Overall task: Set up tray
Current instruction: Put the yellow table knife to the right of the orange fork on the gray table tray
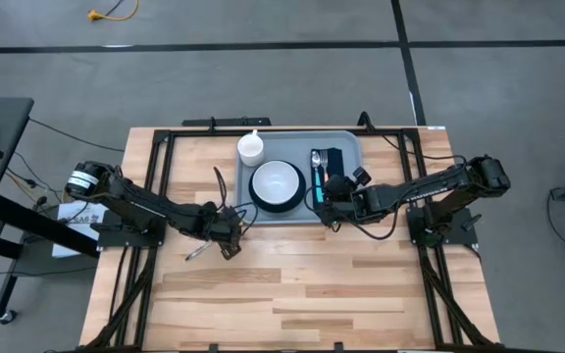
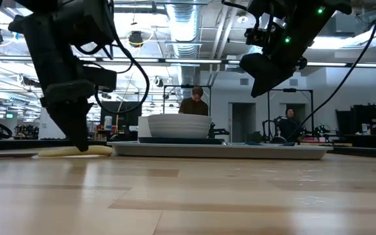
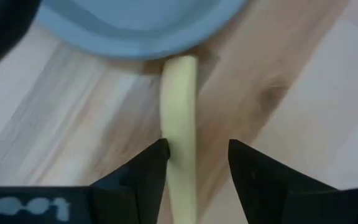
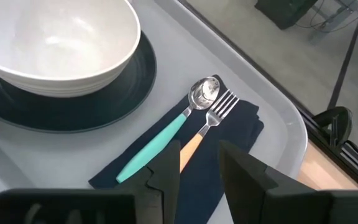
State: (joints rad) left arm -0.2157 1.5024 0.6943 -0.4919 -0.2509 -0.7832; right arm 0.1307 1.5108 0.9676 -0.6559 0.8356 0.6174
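The light blue-grey tray (image 1: 347, 143) lies at the table's far middle. On it stand a white cup (image 1: 251, 148) and a white bowl (image 1: 276, 182) on a dark teal plate (image 4: 73, 109). A teal-handled spoon (image 4: 166, 134) and an orange-handled fork (image 4: 211, 115) rest on a navy napkin (image 4: 235, 127). A utensil with a pale yellow handle (image 3: 179, 106) lies flat on the wood, its far end at the tray's rim (image 3: 135, 37). My left gripper (image 3: 197, 149) is open, low over the table, with a finger on each side of that handle. My right gripper (image 4: 197, 158) is open, raised above the napkin. My left gripper comes down from above with its fingers across the yellow handle. One finger (image 3: 157, 155) stands right against the handle's side, and the other is clear of it. Whether the near finger touches the handle I cannot tell. The handle lies on the table.
The near half of the wooden table (image 1: 292, 294) is bare boards. The tray's near left corner (image 1: 239, 218) sits close beside my left gripper (image 1: 230, 247). People and benches show in the room beyond the table in the low view.
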